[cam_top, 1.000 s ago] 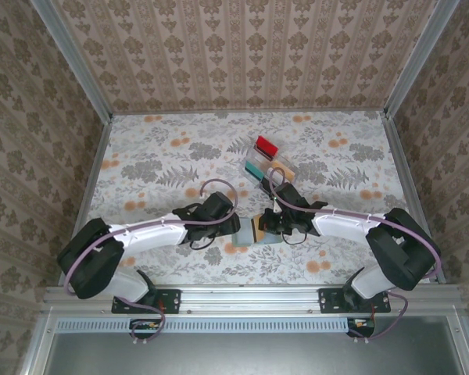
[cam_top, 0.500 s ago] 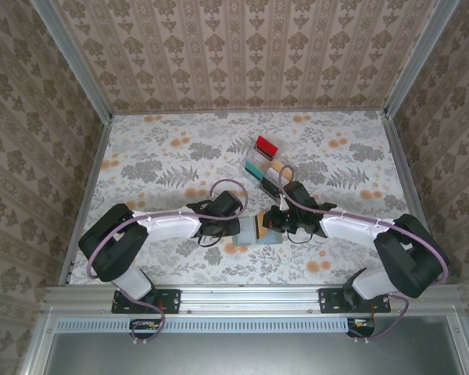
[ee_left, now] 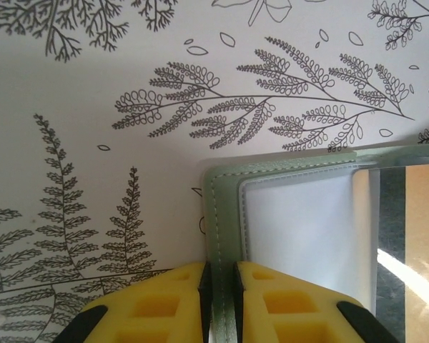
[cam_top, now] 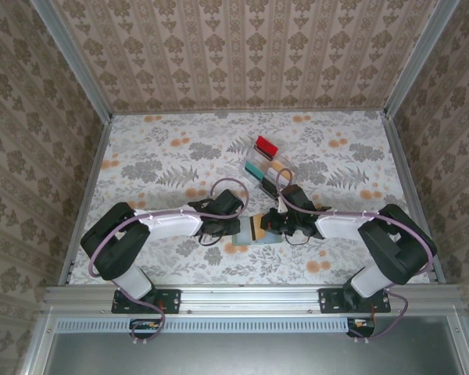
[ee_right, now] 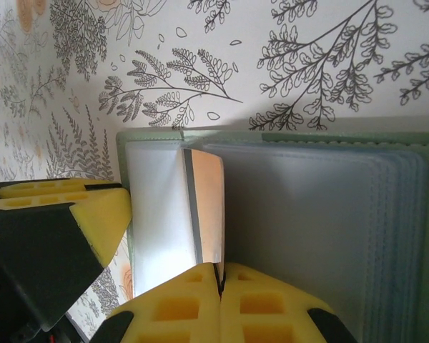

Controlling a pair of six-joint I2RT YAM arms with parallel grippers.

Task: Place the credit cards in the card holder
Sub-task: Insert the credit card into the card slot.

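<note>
Item 1, left tool (cam_top: 234, 227): you have it low over the worktop (cam_top: 156, 156), just left of the midline and toward the near edge. On the left wrist camera its yellow fingers (ee_left: 219, 275) are pressed together on the stitched sage-green left border of the card holder (ee_left: 300, 229).

Item 2, card holder (cam_top: 250, 230): it lies open and flat on the worktop between your two tools, near the near edge and about midway between the left and right edges. Its clear pockets face up (ee_right: 307, 214).

Item 3, tan-orange card (ee_right: 209, 207): it lies at a low slant, partly in the holder's left pocket, with a dark stripe along one side. From above it shows as a tan patch (cam_top: 259, 227).

Item 4, right tool (cam_top: 270, 224): it sits just right of the holder. Its fingers (ee_right: 219, 275) are clamped on the tan-orange card's edge.

Item 5, clear tray (cam_top: 277, 173): it lies farther back, right of the midline and apart from both tools. It carries a red card (cam_top: 266, 146) at its far end and a teal card (cam_top: 254, 169) at its left side.
</note>
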